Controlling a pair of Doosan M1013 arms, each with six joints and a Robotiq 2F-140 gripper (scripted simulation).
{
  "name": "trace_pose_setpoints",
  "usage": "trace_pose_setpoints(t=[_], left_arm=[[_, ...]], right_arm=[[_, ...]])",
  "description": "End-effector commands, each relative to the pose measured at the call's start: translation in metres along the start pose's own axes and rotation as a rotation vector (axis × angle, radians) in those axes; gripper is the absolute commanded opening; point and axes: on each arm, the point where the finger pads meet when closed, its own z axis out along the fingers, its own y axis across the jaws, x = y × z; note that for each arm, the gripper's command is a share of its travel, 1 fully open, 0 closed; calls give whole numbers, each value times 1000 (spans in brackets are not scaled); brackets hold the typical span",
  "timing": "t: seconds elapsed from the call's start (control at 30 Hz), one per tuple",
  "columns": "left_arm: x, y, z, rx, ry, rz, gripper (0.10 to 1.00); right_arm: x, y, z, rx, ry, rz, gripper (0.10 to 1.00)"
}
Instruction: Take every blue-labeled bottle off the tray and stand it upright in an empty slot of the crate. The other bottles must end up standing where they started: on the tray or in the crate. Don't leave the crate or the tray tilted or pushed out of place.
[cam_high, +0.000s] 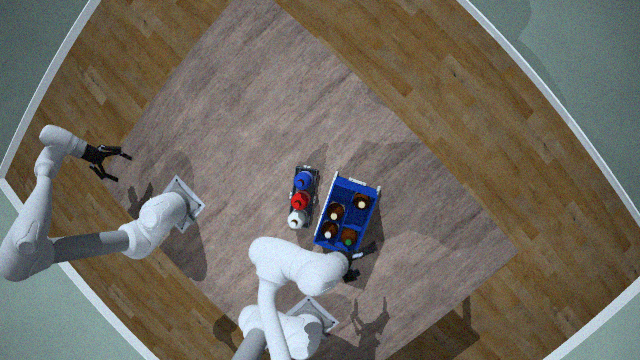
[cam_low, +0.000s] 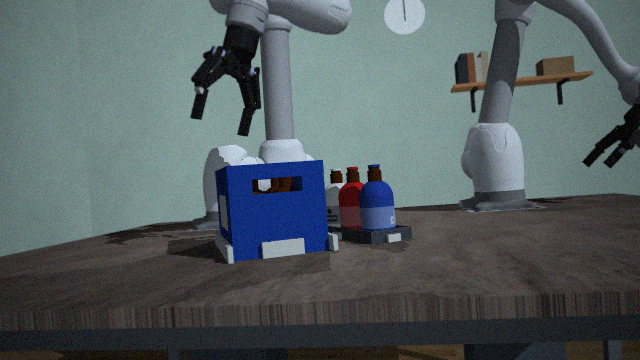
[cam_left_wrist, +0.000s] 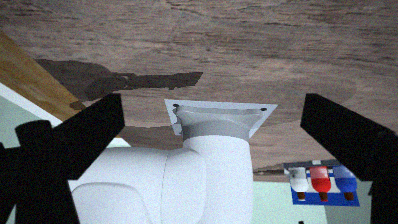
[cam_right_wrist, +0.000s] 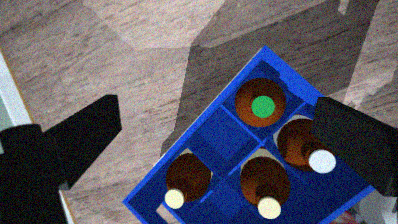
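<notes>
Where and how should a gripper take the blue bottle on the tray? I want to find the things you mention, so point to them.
Probably by the neck, from straight above: the blue bottle (cam_high: 303, 180) (cam_low: 376, 205) (cam_left_wrist: 345, 178) stands upright, its slim neck above rounded shoulders. Close across the row, as the red bottle (cam_high: 300, 201) (cam_low: 350, 200) (cam_left_wrist: 320, 179) crowds one side.

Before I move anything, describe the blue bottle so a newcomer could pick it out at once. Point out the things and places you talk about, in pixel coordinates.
Find the blue crate (cam_high: 372, 190) (cam_low: 275, 220) (cam_right_wrist: 142, 189) on the table. Beside it is a narrow dark tray (cam_high: 308, 168) (cam_low: 365, 237) holding a row of three upright bottles. The blue bottle (cam_high: 303, 179) (cam_low: 377, 202) (cam_left_wrist: 345, 178) stands at one end, next to the red one (cam_high: 300, 200) (cam_low: 351, 202) (cam_left_wrist: 320, 179), and only it has blue shoulders and a blue cap.
</notes>
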Motion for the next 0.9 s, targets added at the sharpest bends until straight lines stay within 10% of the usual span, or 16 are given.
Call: trace_pose_setpoints(t=[0.0, 0.4, 0.43, 0.87], left_arm=[[0, 0, 0, 0, 1, 0, 1000], [0, 0, 0, 0, 1, 0, 1000], [0, 0, 0, 0, 1, 0, 1000], [0, 0, 0, 0, 1, 0, 1000]], right_arm=[[-37, -6, 5, -106, -122, -46, 1000], [-72, -15, 7, -188, -239, -82, 1000], [-72, -15, 7, -188, -239, -82, 99], [-72, -15, 7, -188, -239, -82, 99]])
